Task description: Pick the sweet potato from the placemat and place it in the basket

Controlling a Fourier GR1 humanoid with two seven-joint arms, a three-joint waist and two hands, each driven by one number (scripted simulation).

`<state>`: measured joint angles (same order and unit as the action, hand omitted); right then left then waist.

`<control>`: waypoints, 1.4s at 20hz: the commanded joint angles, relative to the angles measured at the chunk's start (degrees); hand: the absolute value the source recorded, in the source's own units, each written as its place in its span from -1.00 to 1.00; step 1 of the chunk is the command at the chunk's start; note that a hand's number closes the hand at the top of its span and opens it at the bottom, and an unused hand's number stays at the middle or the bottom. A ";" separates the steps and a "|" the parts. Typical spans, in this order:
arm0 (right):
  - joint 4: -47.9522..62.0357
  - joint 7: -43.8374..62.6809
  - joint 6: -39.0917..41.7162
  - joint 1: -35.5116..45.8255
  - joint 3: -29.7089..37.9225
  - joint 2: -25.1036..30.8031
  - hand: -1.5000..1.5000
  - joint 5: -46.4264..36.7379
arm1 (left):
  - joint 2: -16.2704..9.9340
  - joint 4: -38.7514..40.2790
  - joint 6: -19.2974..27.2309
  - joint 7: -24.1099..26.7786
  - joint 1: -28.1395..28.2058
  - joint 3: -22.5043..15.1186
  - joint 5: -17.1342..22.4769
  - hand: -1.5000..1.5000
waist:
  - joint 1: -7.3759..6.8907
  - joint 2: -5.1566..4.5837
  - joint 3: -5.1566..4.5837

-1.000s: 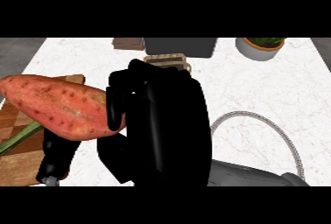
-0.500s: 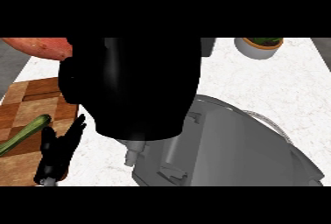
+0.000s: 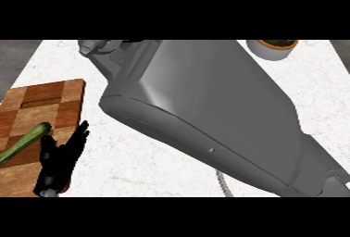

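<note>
My right forearm [image 3: 219, 115] fills most of the head view, running from the lower right up to the wrist [image 3: 103, 48] at the top left. The right hand itself lies beyond the top edge. The sweet potato shows nowhere. Below the forearm, a short curve of grey wire [image 3: 221, 181] peeks out; it looks like part of the placemat, the rest being hidden. My left hand [image 3: 60, 159] rests open at the lower left, fingers pointing up, on the edge of a checkered wooden board [image 3: 41, 99].
A long green vegetable [image 3: 24, 143] lies on the board, just left of my left hand. A potted plant [image 3: 273, 46] stands at the back right. White marble counter [image 3: 137, 162] shows between the left hand and the forearm.
My right arm has swung up and to the far left; the black hand and the sweet potato it held have left the view, and the grey forearm now covers the basket. The left hand stays put.
</note>
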<state>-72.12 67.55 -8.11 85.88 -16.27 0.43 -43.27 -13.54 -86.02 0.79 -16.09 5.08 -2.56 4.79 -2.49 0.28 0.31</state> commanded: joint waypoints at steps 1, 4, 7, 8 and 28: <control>7.32 7.59 -4.97 3.22 3.02 -0.41 1.00 1.71 | 1.31 3.72 0.66 -0.41 1.89 -0.62 -0.70 0.00 | 0.01 -0.63 -0.51; 9.19 5.38 -9.21 0.77 2.67 -0.41 1.00 3.37 | 1.81 1.75 0.86 -3.00 1.69 -1.78 -0.96 0.00 | 0.10 -0.63 -0.43; 8.44 4.37 -14.82 -1.07 4.23 -0.41 1.00 5.69 | 0.55 2.98 -1.37 0.88 3.65 -0.58 -0.02 0.00 | -0.20 -0.59 -0.45; 9.27 1.21 -17.09 -5.03 3.75 -0.41 1.00 4.96 | -0.91 2.70 -1.86 1.18 4.86 0.68 0.28 0.00 | -0.27 -0.75 -0.42; 9.79 -4.39 -9.04 -13.32 -0.67 1.30 -1.00 -1.66 | 0.59 6.33 -0.63 0.03 1.09 2.95 -0.33 0.00 | 2.71 -0.23 -0.34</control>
<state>-61.05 60.96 -19.56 73.14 -17.36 1.41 -44.08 -12.66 -85.87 0.65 -14.86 6.95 -0.79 4.33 0.11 0.54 0.71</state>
